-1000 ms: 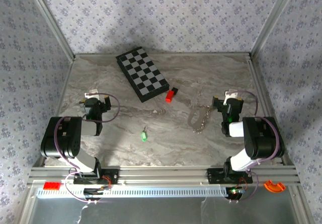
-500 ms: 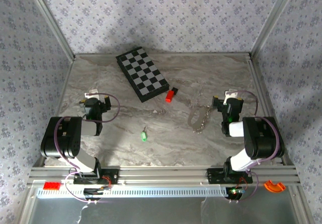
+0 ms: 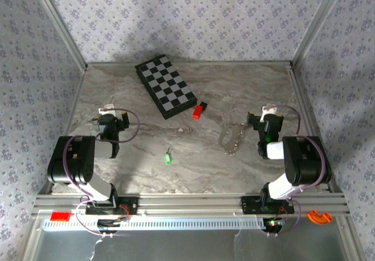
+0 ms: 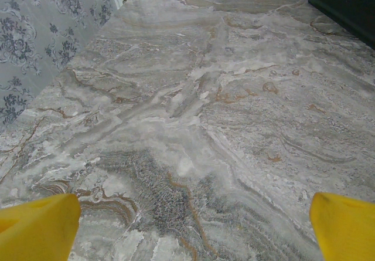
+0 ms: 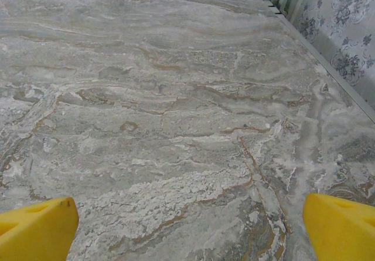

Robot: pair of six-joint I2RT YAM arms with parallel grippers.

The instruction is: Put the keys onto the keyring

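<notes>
Top view: the key (image 3: 168, 157), green head, lies flat on the marble table (image 3: 193, 179) in the lower centre of the frame, slightly left of middle, with nothing touching it. The keyring (image 3: 232, 138), a pale chain loop, lies right of centre, up and to the right of the key and well apart from it. The key is not on the ring. The checkerboard (image 3: 166, 85) sits skewed in the upper centre. The red-and-black block (image 3: 199, 110) is just off its lower right corner, between board and keyring.

The left gripper (image 3: 111, 113) is at the left of the frame, arm folded back, tip pointing toward the top of the frame, well apart from the key. The right gripper (image 3: 268, 115) is at the right of the frame in the same folded pose. The keyring lies near it on its left, not touching.

Left wrist view: left gripper (image 4: 190, 229) jaws wide apart, a yellow fingertip (image 4: 38, 226) in each lower corner, bare marble between them, nothing held. A wallpapered wall (image 4: 35, 32) fills the upper left.

Right wrist view: right gripper (image 5: 187, 229) jaws likewise spread, yellow tips in both lower corners, table surface between them, nothing gripped. The wall runs down the upper right.

Bottom of the top view: a red piece (image 3: 59, 216) at lower left and an orange piece (image 3: 319, 217) at lower right, both off the marble
</notes>
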